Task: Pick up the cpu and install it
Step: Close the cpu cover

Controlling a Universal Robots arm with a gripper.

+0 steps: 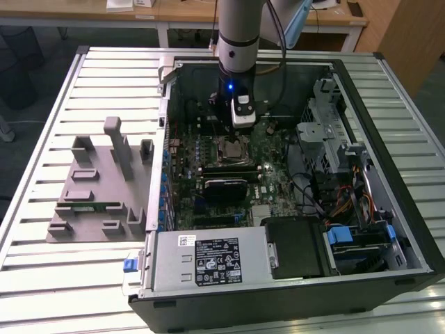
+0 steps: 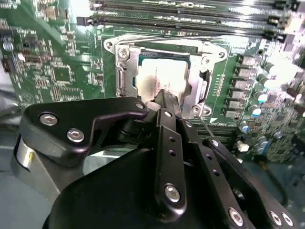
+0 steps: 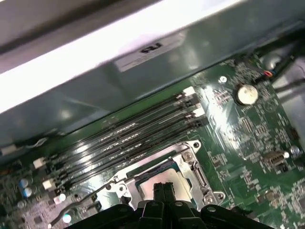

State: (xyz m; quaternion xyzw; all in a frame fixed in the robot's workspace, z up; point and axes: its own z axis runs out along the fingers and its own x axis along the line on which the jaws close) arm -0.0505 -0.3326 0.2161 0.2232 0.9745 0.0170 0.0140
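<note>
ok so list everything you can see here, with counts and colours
table: one, pale slatted metal
computer case: one, black, open on the table
fixture tray: one, grey, on the table, exterior view's left
motherboard: one, green, inside the computer case
power supply: one, silver, beside the motherboard
cpu: one, pale silver, in the motherboard's socket
memory slots: about eight, black, beside the socket
coin battery: one, silver, on the motherboard
arm: one, grey, above the case
gripper: one, black, shut, tip over the cpu

The cpu (image 2: 162, 76) lies in the socket (image 2: 121, 82), seemingly seated, beside about 8 memory slots (image 3: 124, 138); the gripper (image 3: 164, 187) hangs above it.
</note>
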